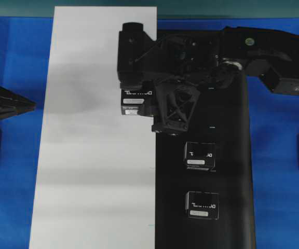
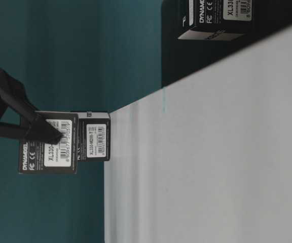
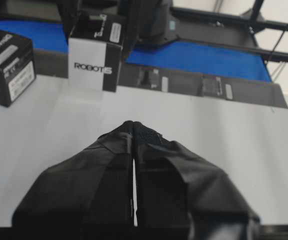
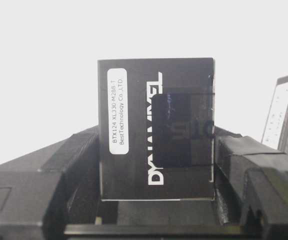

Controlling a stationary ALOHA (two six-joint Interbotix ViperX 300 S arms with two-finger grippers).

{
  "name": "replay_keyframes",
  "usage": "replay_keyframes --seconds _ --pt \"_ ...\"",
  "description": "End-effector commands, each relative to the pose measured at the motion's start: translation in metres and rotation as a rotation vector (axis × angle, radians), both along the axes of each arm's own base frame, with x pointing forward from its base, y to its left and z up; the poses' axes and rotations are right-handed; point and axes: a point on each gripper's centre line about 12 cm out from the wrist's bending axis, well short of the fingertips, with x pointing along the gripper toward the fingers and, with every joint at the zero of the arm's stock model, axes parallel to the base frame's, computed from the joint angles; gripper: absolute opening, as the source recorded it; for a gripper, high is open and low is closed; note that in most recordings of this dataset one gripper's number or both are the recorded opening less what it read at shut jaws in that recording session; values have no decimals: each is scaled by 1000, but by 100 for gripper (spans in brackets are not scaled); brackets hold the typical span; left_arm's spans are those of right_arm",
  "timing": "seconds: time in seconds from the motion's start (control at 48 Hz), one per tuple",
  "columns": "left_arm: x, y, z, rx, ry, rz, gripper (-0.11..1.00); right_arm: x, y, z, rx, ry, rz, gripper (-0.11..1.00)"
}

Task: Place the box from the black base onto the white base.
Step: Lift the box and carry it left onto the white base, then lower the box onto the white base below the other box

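Right pincer (image 4: 156, 150) pinches the box (image 4: 156, 127) between its jaws, over the white base (image 1: 87, 129). Left pincer (image 3: 134, 131) is pressed together.

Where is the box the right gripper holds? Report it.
In the overhead view the box sits in the right gripper over the white base's right edge, just left of the black base.

My right arm (image 1: 180, 78) hides part of the box (image 1: 134, 101) (lettering half covered); the black base (image 1: 232, 155) runs off-frame.
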Motion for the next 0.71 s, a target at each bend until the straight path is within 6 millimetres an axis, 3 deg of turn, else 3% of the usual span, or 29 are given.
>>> replay_keyframes --seconds 0.0,0.688 --pt "2 0 7 4 -17 -1 -3 5 2 0 4 -2 5 59" --pt "2 -1 7 4 -15 -4 -3 6 -3 -34 15 76 -13 59"
